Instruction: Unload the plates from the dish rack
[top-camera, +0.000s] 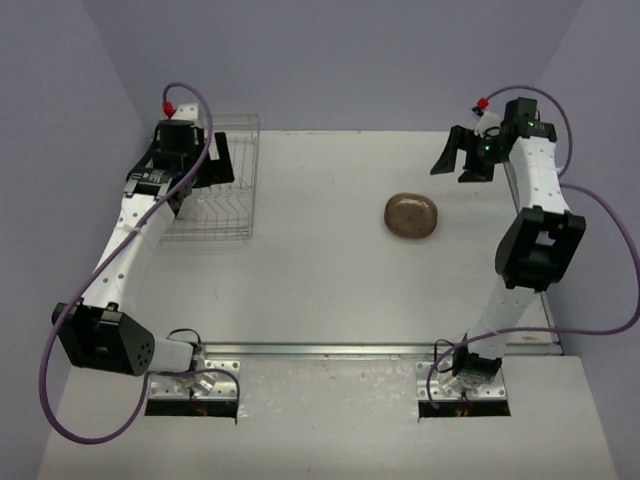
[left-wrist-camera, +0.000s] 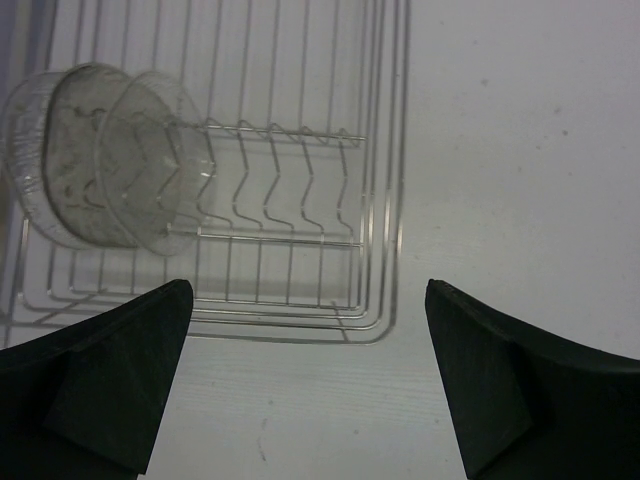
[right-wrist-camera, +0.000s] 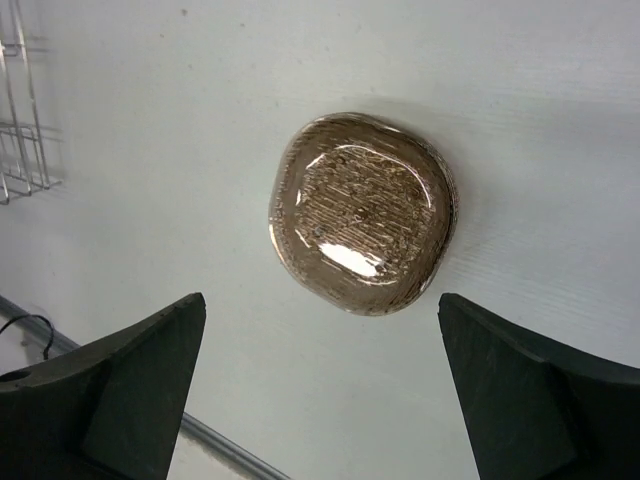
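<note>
Partly done: your brown plate lay flat on the table, well apart from the dish rack, where at least two clear plates stood slotted. Your left gripper and right gripper stood wide, empty.

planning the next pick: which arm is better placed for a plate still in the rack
Left. The left gripper, open, hangs at the dish rack facing the upright plates. The right gripper, also open, is far off by the brown plate.

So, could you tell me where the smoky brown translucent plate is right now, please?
The smoky brown translucent plate lies flat on the white table, right of centre in the top view, near the open right gripper.
</note>
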